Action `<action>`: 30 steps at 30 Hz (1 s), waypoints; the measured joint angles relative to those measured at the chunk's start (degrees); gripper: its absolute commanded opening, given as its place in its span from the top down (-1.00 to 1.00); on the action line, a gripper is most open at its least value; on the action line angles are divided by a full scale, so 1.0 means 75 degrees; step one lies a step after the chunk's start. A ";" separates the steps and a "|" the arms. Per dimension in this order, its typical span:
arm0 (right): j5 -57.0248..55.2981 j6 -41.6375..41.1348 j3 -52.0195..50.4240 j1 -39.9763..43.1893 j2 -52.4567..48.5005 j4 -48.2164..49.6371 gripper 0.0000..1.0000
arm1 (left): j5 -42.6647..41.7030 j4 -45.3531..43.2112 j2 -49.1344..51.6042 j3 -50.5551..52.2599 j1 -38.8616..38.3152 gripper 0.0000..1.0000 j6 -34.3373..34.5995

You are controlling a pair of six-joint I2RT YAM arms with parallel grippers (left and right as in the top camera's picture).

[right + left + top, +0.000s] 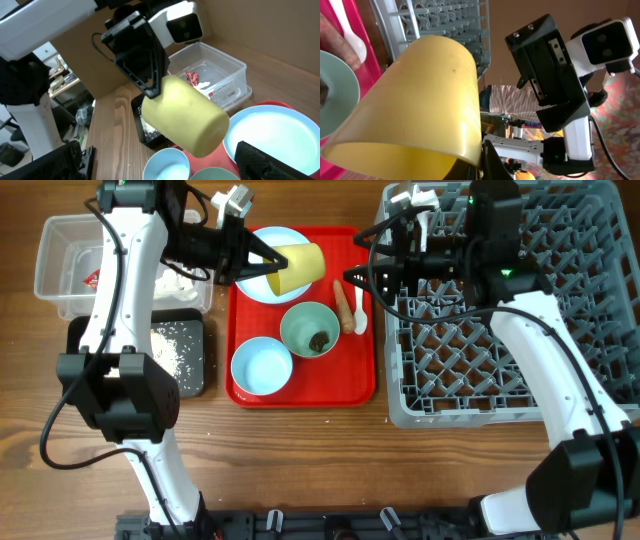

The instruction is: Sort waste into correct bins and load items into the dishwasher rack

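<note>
The yellow cup (297, 268) hangs sideways above the blue plate (290, 236); dark lump (318, 341) in green bowl (300, 318); rice (175, 345) in black tray (197, 377); wrapper (191, 77) in clear tub (52, 242).

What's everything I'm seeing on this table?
Tub: one, clear, back left, holding a red wrapper and white tissue.
Bin tray: one, black, in front of tub, with white rice.
Flat tray: one, red, centre.
Plate: one, pale blue, on flat tray.
Bowls: two, light blue and pale green, on flat tray; dark lump in the green one.
Stick: one, orange-brown, beside white spoon, on flat tray.
Rack: one, grey, right.
Cup: one, yellow, held over plate by left fingers.
Arms: two, white and black; right fingers open.
</note>
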State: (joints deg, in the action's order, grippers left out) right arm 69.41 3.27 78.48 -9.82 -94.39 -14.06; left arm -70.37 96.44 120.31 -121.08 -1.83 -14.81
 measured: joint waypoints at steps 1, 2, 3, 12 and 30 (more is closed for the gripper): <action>0.0000 0.0009 0.0000 0.0000 -0.0163 0.0047 -1.00 | -0.0006 -0.0012 0.0000 0.0000 0.0000 0.92 -0.0117; 0.0000 -0.0015 0.0000 0.0000 -0.0393 0.0169 -1.00 | -0.0082 -0.0108 0.0000 0.0000 0.0000 0.92 -0.0283; -0.0015 -0.0052 0.0000 0.0000 -0.0554 0.0321 -1.00 | -0.0181 -0.0268 0.0000 0.0006 0.0000 0.92 -0.0385; 0.0239 -0.1256 0.0000 0.0326 -0.0772 0.2314 -0.99 | -0.2139 -0.0921 0.0000 0.0009 -0.0224 0.92 -0.0015; 0.2235 -0.0828 0.0000 0.0323 -0.1437 0.2588 -1.00 | -0.1533 -0.0006 -0.0204 0.0006 -0.1093 0.92 0.0769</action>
State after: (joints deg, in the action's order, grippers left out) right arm 86.17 -2.94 78.48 -7.40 -105.16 5.34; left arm -81.87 96.40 118.78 -121.03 -10.02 -9.04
